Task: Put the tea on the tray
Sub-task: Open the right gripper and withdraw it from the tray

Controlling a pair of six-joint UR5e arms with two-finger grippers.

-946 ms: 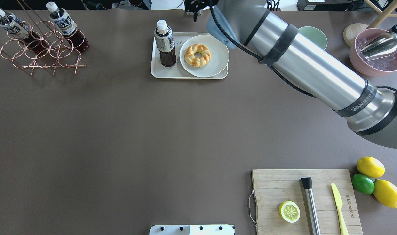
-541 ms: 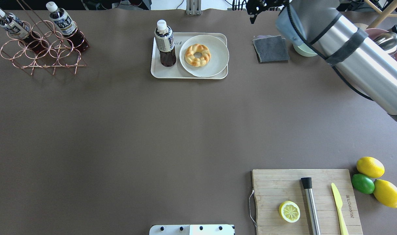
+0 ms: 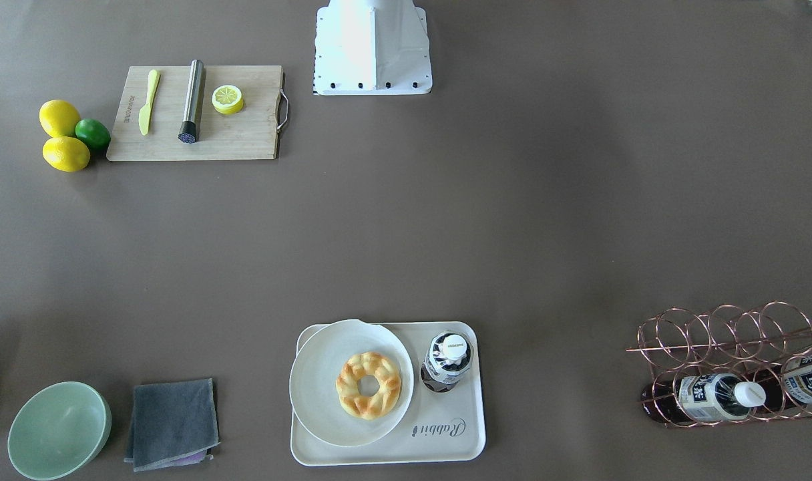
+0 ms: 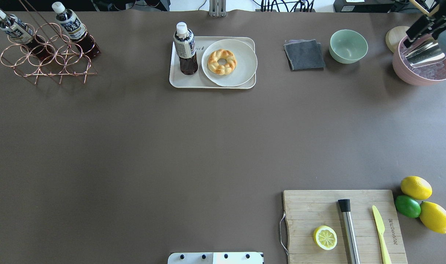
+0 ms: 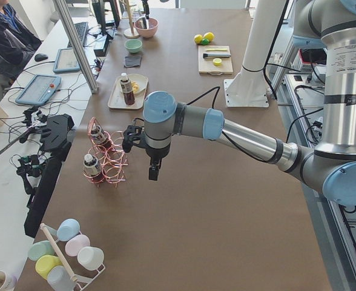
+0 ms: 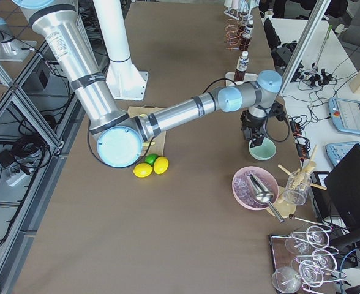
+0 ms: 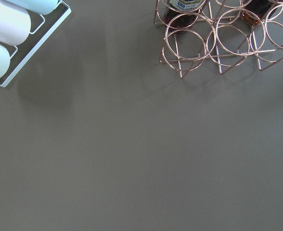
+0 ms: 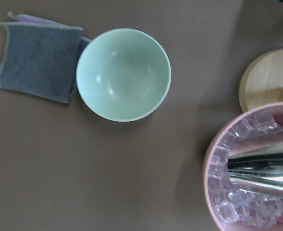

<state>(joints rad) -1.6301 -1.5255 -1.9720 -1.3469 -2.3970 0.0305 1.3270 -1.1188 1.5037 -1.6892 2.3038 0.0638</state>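
While upright on the tray (image 4: 186,82), tea (image 4: 185,49) beside plate (image 4: 246,63) with doughnut (image 4: 222,61).

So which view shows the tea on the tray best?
Overhead exterior: the tea stands on the tray, cap, label and liquid all visible. Front-facing sees mostly its cap; the side views show it small and far; the wrist views miss it.

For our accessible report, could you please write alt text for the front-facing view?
A tea bottle stands upright on a cream tray beside a plate holding a pastry ring. A wire rack at right holds two more bottles.
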